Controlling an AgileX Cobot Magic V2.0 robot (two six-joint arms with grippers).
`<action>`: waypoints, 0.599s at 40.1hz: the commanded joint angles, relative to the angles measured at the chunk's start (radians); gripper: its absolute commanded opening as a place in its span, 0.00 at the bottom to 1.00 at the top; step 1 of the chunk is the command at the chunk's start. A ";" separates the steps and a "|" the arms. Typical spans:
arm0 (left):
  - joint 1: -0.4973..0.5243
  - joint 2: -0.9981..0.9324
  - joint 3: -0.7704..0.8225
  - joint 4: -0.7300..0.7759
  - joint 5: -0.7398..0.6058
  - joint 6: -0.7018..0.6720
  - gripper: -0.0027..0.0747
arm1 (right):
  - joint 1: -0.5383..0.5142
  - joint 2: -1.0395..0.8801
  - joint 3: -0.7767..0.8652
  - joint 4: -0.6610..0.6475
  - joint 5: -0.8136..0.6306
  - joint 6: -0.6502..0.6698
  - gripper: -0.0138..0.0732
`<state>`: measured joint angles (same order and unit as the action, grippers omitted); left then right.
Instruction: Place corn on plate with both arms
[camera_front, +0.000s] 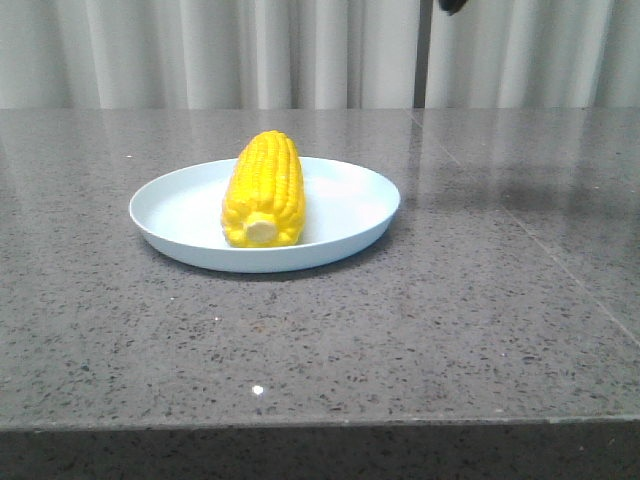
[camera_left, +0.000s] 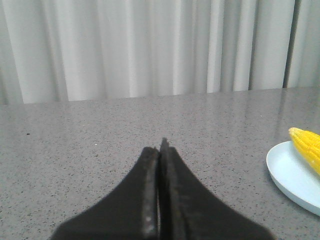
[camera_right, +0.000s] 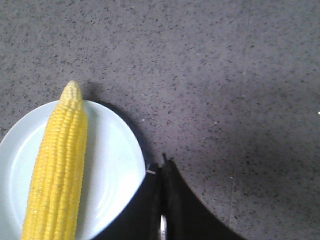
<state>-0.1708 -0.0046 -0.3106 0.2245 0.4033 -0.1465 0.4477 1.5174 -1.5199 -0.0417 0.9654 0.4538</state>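
The yellow corn (camera_front: 264, 188) lies on the pale blue plate (camera_front: 345, 195), its pale stub end toward the camera. The left wrist view shows my left gripper (camera_left: 161, 147) shut and empty, high over the table, with the plate (camera_left: 290, 175) and the corn's tapered tip (camera_left: 306, 143) off to one side. The right wrist view looks down on the corn (camera_right: 57, 170) on the plate (camera_right: 112, 165); my right gripper (camera_right: 162, 162) is shut and empty, high above the plate's rim. In the front view only a dark bit of an arm (camera_front: 452, 5) shows at the top edge.
The plate sits left of centre on a grey speckled stone table (camera_front: 450, 320), whose front edge runs along the bottom of the front view. A pale pleated curtain (camera_front: 250, 50) hangs behind the table.
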 joint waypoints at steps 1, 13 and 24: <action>0.002 -0.019 -0.027 0.005 -0.087 -0.009 0.01 | -0.050 -0.071 -0.027 -0.008 -0.023 -0.029 0.03; 0.002 -0.019 -0.027 0.005 -0.087 -0.009 0.01 | -0.273 -0.235 0.094 -0.008 -0.011 -0.169 0.03; 0.002 -0.019 -0.027 0.005 -0.087 -0.009 0.01 | -0.385 -0.484 0.362 -0.057 -0.201 -0.266 0.03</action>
<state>-0.1708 -0.0046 -0.3106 0.2245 0.4033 -0.1465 0.0708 1.1337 -1.2160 -0.0741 0.9081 0.2176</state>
